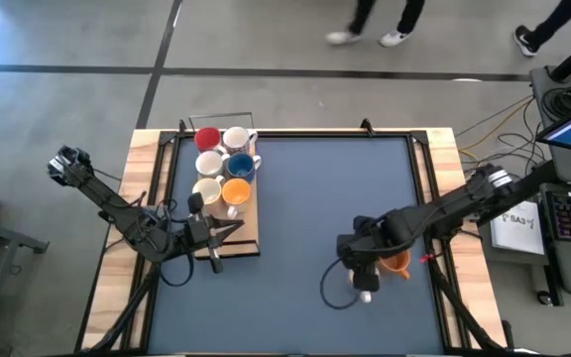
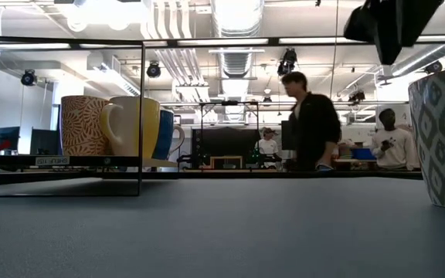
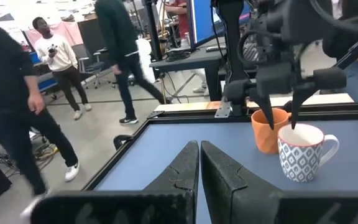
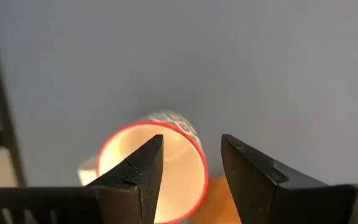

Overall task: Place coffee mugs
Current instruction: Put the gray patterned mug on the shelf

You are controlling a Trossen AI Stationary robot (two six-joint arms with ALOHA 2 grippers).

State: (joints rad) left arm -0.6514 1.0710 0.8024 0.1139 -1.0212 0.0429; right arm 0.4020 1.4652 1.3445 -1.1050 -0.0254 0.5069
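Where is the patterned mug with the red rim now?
In the high view, the patterned mug stands on the table's right half, under the open right gripper, beside an orange mug.

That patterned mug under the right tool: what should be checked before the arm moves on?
1. Right tool open: ok.
2. Patterned mug upright on the table: ok.
3. One finger clear of the mug's rim: cannot tell, it sits over the opening.
4. Orange mug close beside it, risk of a bump: not ok.
5. Left tool shut, far from it: ok.
6. Six mugs waiting on the wooden board: ok.
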